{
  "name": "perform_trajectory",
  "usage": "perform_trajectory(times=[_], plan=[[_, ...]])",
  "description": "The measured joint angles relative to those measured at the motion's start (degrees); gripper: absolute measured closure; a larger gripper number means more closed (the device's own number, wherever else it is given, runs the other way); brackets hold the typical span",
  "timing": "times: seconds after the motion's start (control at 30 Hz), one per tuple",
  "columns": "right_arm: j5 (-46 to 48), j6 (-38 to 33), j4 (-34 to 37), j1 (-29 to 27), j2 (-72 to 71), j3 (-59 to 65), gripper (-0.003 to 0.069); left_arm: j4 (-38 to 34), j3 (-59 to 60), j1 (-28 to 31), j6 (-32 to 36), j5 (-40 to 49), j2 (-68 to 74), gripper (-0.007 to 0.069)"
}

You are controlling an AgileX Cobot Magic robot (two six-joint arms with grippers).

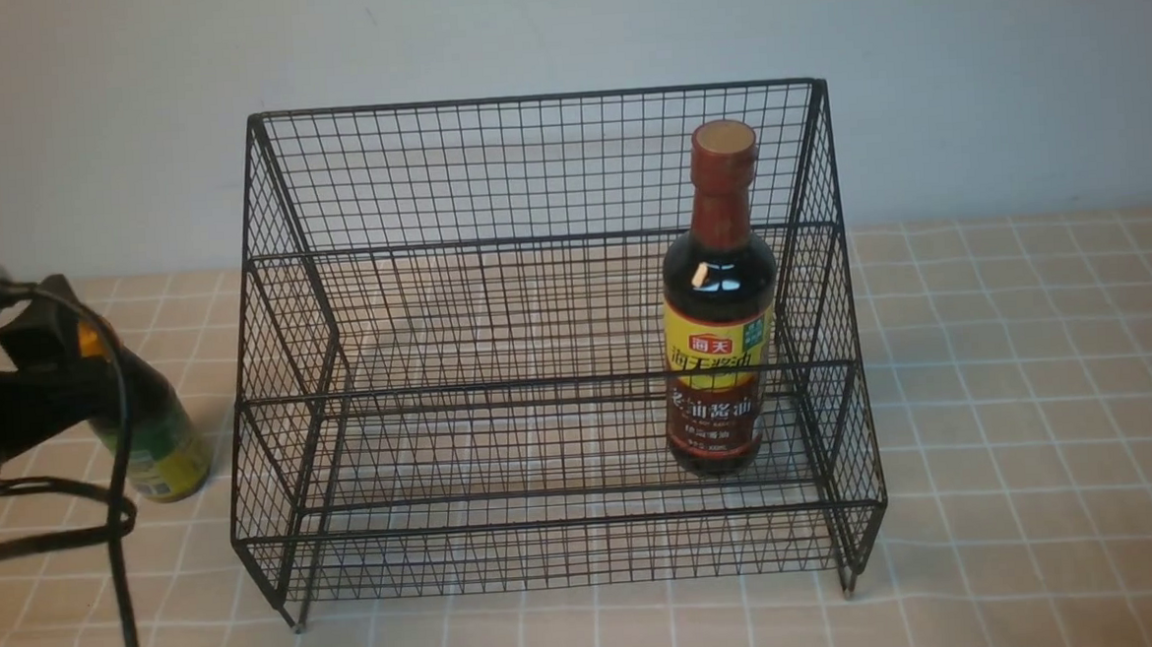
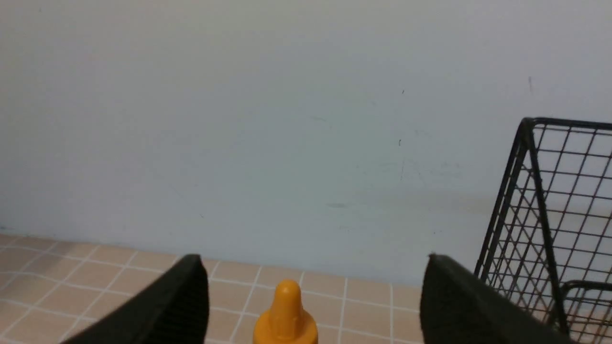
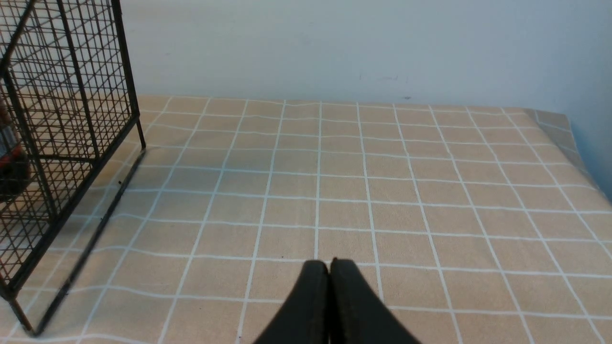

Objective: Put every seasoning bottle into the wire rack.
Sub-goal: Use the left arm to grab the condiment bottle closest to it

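Rigid, probably slick and fairly light, the squat dark-liquid bottle with orange cap [image 1: 164,454], near the table's left edge beyond and below the left gripper's [image 2: 313,267] spread jaws, seems best held around its labelled body.

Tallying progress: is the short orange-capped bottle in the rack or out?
Out. The short bottle sits on the tablecloth, left of the wire rack.
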Motion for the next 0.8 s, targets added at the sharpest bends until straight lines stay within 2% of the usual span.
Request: perform_trajectory(times=[0.27,0.7,0.8], plan=[[0.00,0.00,0.00,0.00,0.00,0.00,0.0673,-3.66,-4.05,0.00,0.00,-8.84,11.65,0.0082],[0.00,0.00,0.00,0.00,0.00,0.00,0.0673,-4.37,-8.69,0.00,0.00,-12.10,23.38,0.0082],[0.00,0.00,0.00,0.00,0.00,0.00,0.0673,-5.84,-9.01,0.00,0.00,-12.25,25.41,0.0102]])
